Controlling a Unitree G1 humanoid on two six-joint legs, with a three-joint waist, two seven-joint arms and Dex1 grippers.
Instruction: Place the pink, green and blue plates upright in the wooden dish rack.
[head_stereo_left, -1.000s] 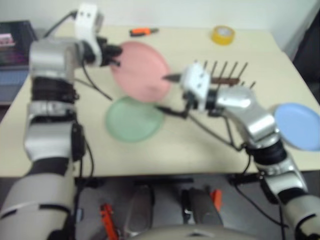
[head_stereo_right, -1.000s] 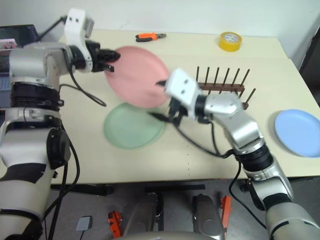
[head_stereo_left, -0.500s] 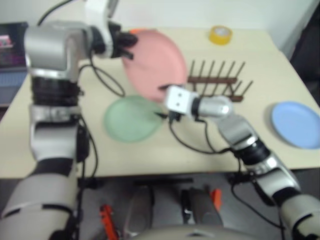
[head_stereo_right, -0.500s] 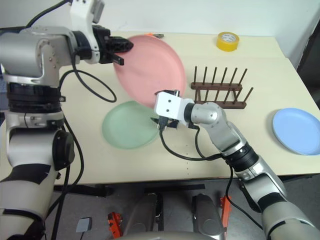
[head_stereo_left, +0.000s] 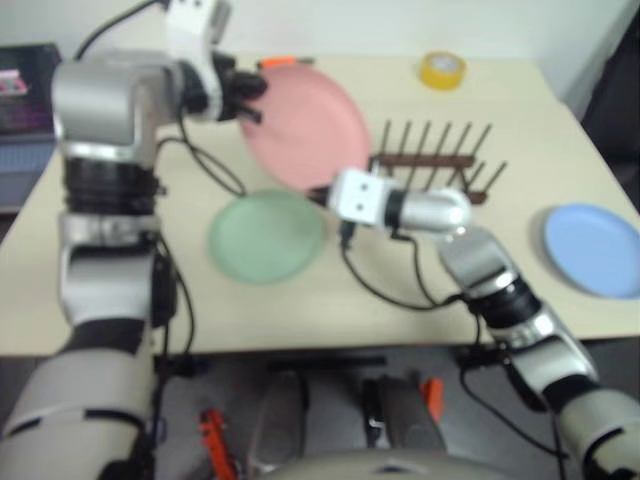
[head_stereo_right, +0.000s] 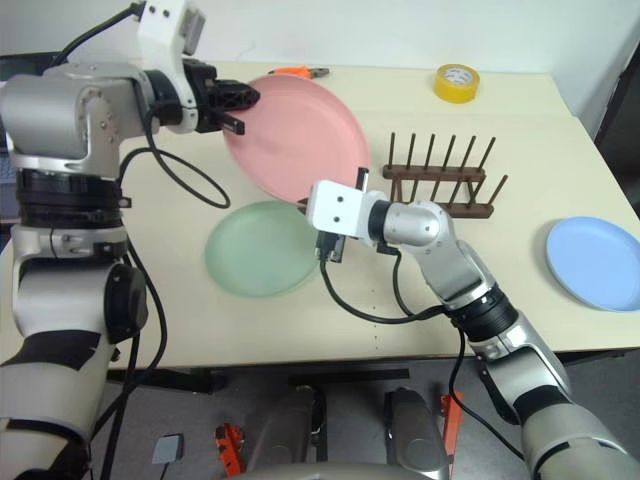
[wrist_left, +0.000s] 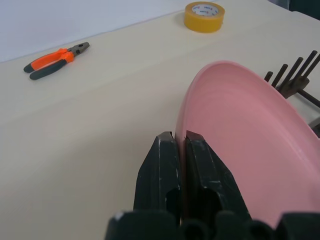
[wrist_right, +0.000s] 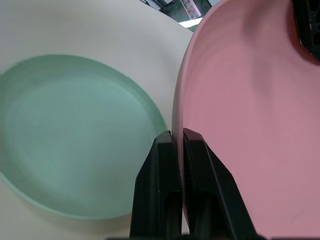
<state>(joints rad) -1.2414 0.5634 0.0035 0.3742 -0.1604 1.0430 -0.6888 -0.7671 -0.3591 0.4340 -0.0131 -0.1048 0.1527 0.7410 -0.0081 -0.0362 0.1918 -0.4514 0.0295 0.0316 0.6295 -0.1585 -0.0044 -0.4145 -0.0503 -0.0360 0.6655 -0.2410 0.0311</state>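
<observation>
A: How far along are we?

B: Early, I'd judge. The wooden dish rack (head_stereo_right: 440, 182) holds no plate between its pegs, so all three plates are left to place.

A: Where is the pink plate?

B: The pink plate (head_stereo_right: 295, 135) is lifted off the bench (head_stereo_right: 150, 290) and tilted. The left end effector (wrist_left: 179, 145) is clenched on its rim at the far edge, and the right end effector (wrist_right: 176, 142) is pinched on the opposite, nearer rim. Both grasp the same plate, so this looks like a handover from left to right.

A: And the others?

B: The green plate (head_stereo_right: 262, 248) lies flat on the bench just below and beside the right end effector, apart from it. The blue plate (head_stereo_right: 595, 263) lies flat well off to that arm's outer side, beyond the rack. The rack stands just behind the right end effector.

A: What remains?

B: Probably the left end effector lets go, then the right one stands the pink plate in the rack; afterwards green and blue.
</observation>
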